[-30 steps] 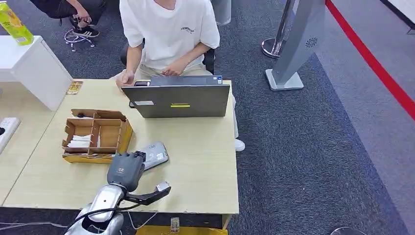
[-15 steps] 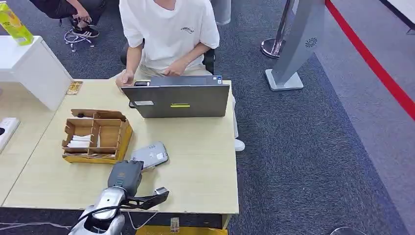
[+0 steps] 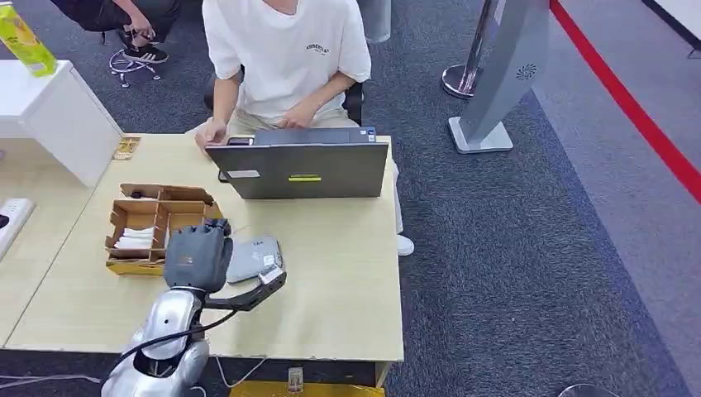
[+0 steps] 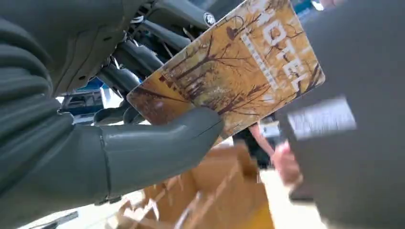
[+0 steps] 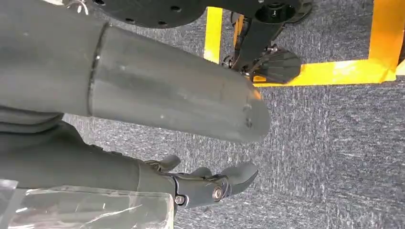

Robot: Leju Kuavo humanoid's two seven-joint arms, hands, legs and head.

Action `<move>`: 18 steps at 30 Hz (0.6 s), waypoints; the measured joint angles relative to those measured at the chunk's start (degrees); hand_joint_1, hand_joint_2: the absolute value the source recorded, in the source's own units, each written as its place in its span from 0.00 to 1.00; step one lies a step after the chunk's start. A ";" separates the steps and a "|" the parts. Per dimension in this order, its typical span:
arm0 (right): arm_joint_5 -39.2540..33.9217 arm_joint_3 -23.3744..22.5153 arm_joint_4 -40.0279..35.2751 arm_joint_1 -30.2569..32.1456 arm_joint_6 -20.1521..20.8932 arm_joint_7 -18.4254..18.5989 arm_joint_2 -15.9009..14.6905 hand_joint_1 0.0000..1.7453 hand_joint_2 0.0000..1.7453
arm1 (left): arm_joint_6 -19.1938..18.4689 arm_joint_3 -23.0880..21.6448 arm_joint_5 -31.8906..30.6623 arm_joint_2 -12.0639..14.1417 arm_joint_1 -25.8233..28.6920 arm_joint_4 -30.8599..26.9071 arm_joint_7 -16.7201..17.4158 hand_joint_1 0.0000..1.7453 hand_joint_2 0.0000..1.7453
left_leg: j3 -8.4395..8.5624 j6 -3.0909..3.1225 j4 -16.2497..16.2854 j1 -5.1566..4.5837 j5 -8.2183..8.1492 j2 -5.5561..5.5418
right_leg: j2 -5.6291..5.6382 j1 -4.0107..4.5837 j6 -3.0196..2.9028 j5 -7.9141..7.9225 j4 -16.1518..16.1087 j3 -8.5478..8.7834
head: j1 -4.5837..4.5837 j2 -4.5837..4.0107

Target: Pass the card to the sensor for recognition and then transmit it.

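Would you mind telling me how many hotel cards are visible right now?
2 for certain. One card is pinched in the left hand; a second card lies on the desk's far left corner. The white items in the box may be more.

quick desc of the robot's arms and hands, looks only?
Left arm: glossy silver shell, black cable looped along it, black bracket with a small camera at the wrist. Left hand: dark grey, small orange marking on its back, ribbed cover, thick matte grey thumb. Right hand: same grey, dark fingers with metal pivots.
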 joint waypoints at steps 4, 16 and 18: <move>0.00 0.00 0.00 0.00 0.00 0.00 0.02 0.00 0.00 | 0.04 -0.29 0.00 0.22 -0.19 -2.24 0.00 1.00 1.00 | 0.00 0.00 0.00 0.00 0.00 0.01 | 0.01 0.00 0.00 0.00 0.00 -0.02 | 0.00 0.00; 0.00 0.00 0.00 -0.01 0.00 0.00 0.02 0.00 0.00 | 0.09 -0.81 0.00 0.70 -0.22 -4.24 0.07 1.00 1.00 | 0.00 0.00 0.00 0.00 0.00 0.02 | 0.01 0.00 0.00 0.00 0.00 -0.01 | -0.02 0.00; 0.00 0.00 0.00 -0.01 0.00 0.00 0.02 0.00 0.00 | 0.11 -0.85 0.00 0.74 -0.22 -4.24 0.07 1.00 1.00 | 0.00 0.00 0.00 0.00 0.00 0.01 | 0.01 0.00 0.00 0.00 0.00 -0.01 | 0.00 0.00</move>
